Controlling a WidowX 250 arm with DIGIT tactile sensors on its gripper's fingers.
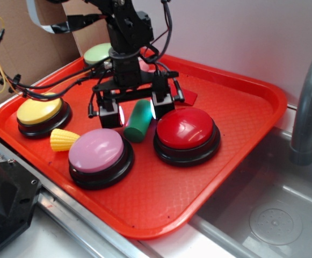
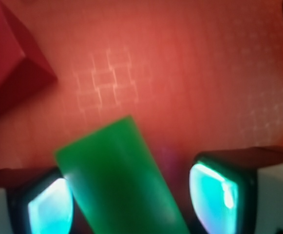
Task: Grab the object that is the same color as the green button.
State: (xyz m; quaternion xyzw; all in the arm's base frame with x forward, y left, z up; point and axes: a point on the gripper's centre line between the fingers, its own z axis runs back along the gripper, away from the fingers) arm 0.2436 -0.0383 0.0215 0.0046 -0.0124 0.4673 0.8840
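Your hand (image 1: 136, 112) straddles the green cylinder (image 1: 138, 120), which lies on the red tray (image 1: 236, 102) between the pink button (image 1: 98, 150) and red button (image 1: 185, 128). Its pads stand apart (a gap shows on the right), gripping nothing.

Black arm reaching straight down, pincer (image 1: 137, 112) low, fingers (image 1: 110, 114) spread apart, pads glowing

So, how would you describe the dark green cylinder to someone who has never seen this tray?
Find the orange-red tray. Between the pink button and the red button lies the dark green cylinder, between the claw fingers. It is the only dark green, narrow, undomed thing there.
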